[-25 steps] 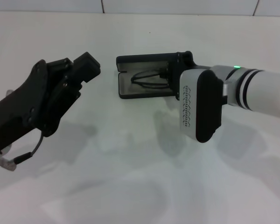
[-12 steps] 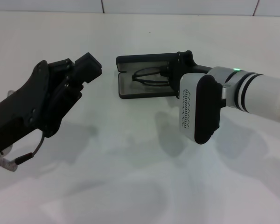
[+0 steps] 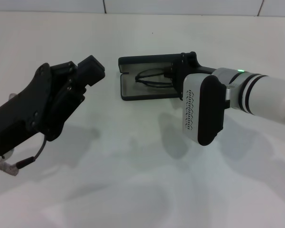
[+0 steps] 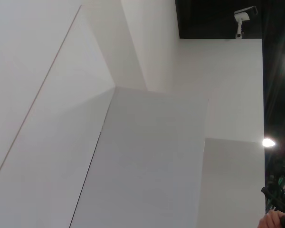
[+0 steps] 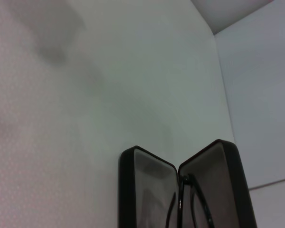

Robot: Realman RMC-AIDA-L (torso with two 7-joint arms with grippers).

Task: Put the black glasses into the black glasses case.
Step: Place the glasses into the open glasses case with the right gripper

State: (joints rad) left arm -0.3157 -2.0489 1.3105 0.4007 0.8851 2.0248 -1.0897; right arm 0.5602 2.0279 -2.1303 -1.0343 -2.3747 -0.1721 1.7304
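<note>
One black glasses lengthwise in open black glasses case; right end effector state unclear.

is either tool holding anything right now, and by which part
Cannot tell: the right tool sits over the open black glasses case where the thin black glasses lie. The left tool holds nothing.

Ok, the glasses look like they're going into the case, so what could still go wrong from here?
The right gripper sits low over the open case, so pulling away could drag the glasses back out or shove the case. The lid is still open. The left gripper hovers off to the left, clear.
</note>
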